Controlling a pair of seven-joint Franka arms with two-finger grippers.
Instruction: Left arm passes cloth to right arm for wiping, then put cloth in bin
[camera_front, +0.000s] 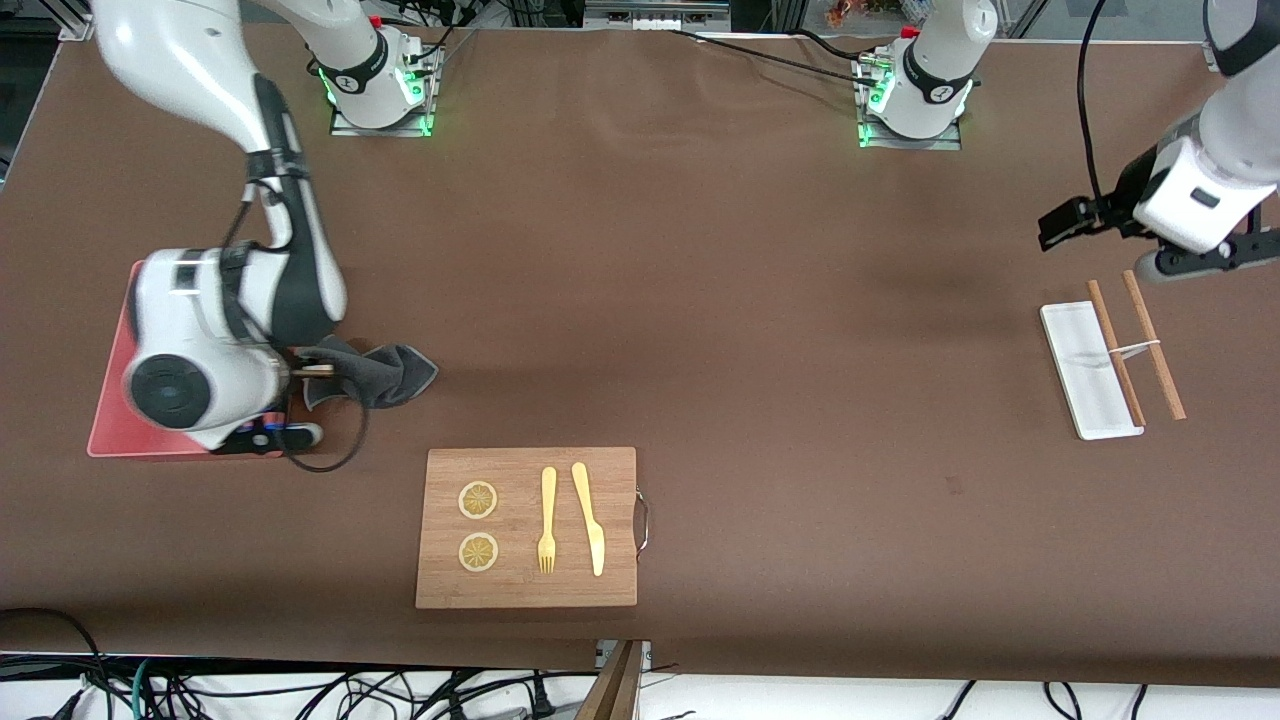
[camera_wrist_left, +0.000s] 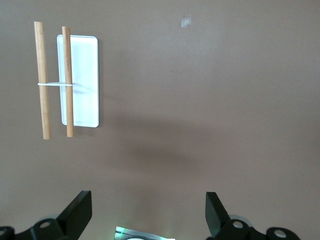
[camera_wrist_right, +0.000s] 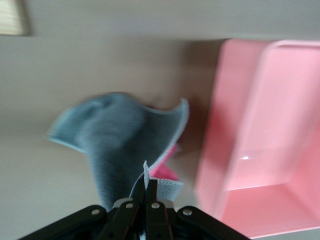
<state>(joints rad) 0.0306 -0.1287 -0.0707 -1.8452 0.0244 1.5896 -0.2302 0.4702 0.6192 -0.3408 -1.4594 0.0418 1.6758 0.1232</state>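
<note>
Now the right gripper (camera_wrist_right: 148, 192) is clamped on an edge of the cloth (camera_front: 385, 372), which hangs grey side out just beside the pink bin (camera_front: 110, 425) at the right arm's end of the table. Meanwhile the left gripper (camera_wrist_left: 148, 212) waits with fingers apart, near the white tray (camera_front: 1088, 370).

No text, label, brand or number can be read anywhere (the marks on the two arm bases are too small to make out).
</note>
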